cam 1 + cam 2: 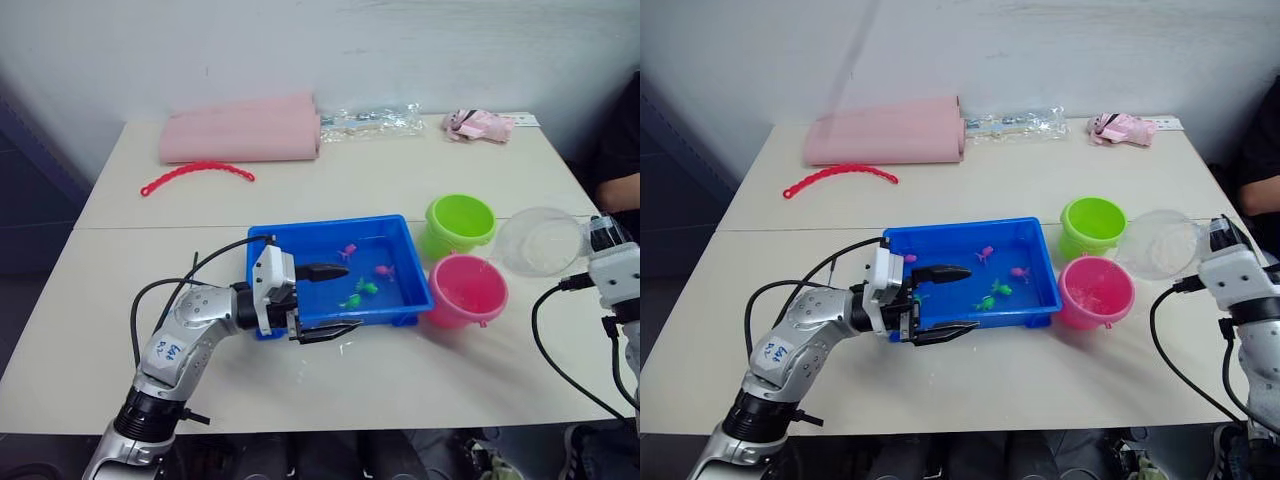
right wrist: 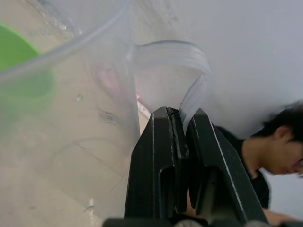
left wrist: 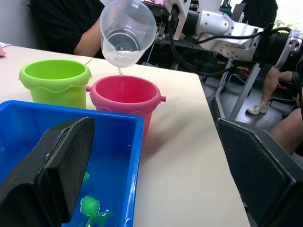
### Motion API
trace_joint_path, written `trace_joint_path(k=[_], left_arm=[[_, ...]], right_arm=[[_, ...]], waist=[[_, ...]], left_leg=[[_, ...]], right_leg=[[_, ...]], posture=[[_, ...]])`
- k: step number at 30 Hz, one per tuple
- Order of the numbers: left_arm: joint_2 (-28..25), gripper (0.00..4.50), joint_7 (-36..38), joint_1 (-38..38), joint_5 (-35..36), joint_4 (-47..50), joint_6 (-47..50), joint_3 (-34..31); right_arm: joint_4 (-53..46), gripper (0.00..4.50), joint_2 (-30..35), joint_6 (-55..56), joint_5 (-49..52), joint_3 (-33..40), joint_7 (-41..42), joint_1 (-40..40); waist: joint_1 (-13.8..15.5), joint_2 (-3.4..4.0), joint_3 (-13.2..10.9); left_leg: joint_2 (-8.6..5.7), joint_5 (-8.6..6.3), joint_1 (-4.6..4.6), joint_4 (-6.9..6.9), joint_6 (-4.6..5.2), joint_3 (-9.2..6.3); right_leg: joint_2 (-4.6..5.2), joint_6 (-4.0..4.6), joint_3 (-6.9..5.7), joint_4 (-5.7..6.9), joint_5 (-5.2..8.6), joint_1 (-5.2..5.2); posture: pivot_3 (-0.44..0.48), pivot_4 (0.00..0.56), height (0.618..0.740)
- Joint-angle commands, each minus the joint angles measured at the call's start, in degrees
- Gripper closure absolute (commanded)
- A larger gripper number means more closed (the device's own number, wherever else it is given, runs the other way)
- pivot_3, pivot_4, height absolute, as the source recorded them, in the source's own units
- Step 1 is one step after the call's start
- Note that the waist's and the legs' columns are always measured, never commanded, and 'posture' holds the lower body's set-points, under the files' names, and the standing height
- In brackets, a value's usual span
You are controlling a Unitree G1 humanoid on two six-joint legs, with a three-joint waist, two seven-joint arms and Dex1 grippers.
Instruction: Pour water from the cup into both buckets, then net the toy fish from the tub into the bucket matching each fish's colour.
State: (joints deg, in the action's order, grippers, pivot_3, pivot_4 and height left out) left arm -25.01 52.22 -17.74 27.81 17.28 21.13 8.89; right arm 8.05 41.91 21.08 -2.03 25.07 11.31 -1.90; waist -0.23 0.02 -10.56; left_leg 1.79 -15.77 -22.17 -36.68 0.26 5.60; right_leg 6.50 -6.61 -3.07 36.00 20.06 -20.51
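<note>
The blue tub (image 1: 300,241) sits mid-table and holds water with pink toy fish (image 1: 348,250) and green toy fish (image 1: 367,287). My left gripper (image 1: 352,296) is open at the tub's near left corner, one finger over the water and the other outside the front rim. To the tub's right stand the lime green bucket (image 1: 459,222) and, nearer me, the pink bucket (image 1: 466,290). My right gripper (image 2: 182,113) is shut on the handle of the clear cup (image 1: 540,240). The cup is tipped toward the pink bucket (image 3: 125,94), and a thin trickle falls from its lip (image 3: 119,70).
A rolled pink cloth (image 1: 240,133), a red beaded strip (image 1: 196,172), a clear plastic wrapper (image 1: 372,122) and a small pink item (image 1: 478,124) lie along the far side of the table. A person (image 1: 620,150) sits at the right edge.
</note>
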Motion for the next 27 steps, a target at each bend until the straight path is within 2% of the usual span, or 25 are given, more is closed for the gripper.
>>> trace_joint_path(k=[1,4,7,19,27], left_arm=[[-0.64,0.0,0.23,-0.11,0.55,0.89,-0.8,-1.84],[1.57,0.0,-3.42,-1.39,5.32,0.82,2.38,-6.05],[1.99,0.0,-4.86,-2.86,7.12,0.59,4.25,-8.47],[-0.87,0.0,-4.71,-4.66,6.96,0.35,5.1,-10.96],[-1.3,0.0,-5.51,-3.9,5.81,0.82,4.46,-10.69]], right_arm=[[-0.98,4.44,0.72,-4.71,4.87,2.36,1.9,-2.56],[2.17,4.44,2.71,-7.31,2.54,0.59,1.44,-7.47],[7.17,4.44,4.32,-7.77,-0.77,-1.29,-0.21,-13.26],[25.77,4.44,7.11,-2.19,-12.19,-12.91,-5.79,-30.53],[32.21,4.44,8.68,3.29,-20.25,-20.36,-11.43,-36.01]], waist=[[-0.03,0.0,0.0],[-0.14,0.01,0.0],[-0.14,0.01,0.0],[-0.22,0.01,-0.01],[-0.3,0.01,-0.01]], left_leg=[[0.0,0.0,0.0,0.0,0.01,0.0],[0.0,-0.01,-0.01,-0.07,0.03,0.01],[0.01,-0.03,-0.1,-0.28,0.07,-0.06],[0.0,-0.03,-0.2,-0.34,0.07,-0.01],[0.0,-0.03,-0.23,-0.35,0.06,-0.01]], right_leg=[[0.0,0.0,0.01,0.0,0.0,0.0],[0.02,-0.01,0.0,0.05,-0.01,-0.01],[0.03,-0.02,0.0,0.13,-0.01,-0.02],[0.02,-0.03,-0.09,0.1,-0.02,-0.11],[0.01,-0.03,-0.11,0.09,-0.02,-0.13]], posture=[[0.0,0.15,0.74],[0.0,0.15,0.74],[0.0,0.15,0.74],[0.0,0.15,0.74],[0.0,0.15,0.74]])
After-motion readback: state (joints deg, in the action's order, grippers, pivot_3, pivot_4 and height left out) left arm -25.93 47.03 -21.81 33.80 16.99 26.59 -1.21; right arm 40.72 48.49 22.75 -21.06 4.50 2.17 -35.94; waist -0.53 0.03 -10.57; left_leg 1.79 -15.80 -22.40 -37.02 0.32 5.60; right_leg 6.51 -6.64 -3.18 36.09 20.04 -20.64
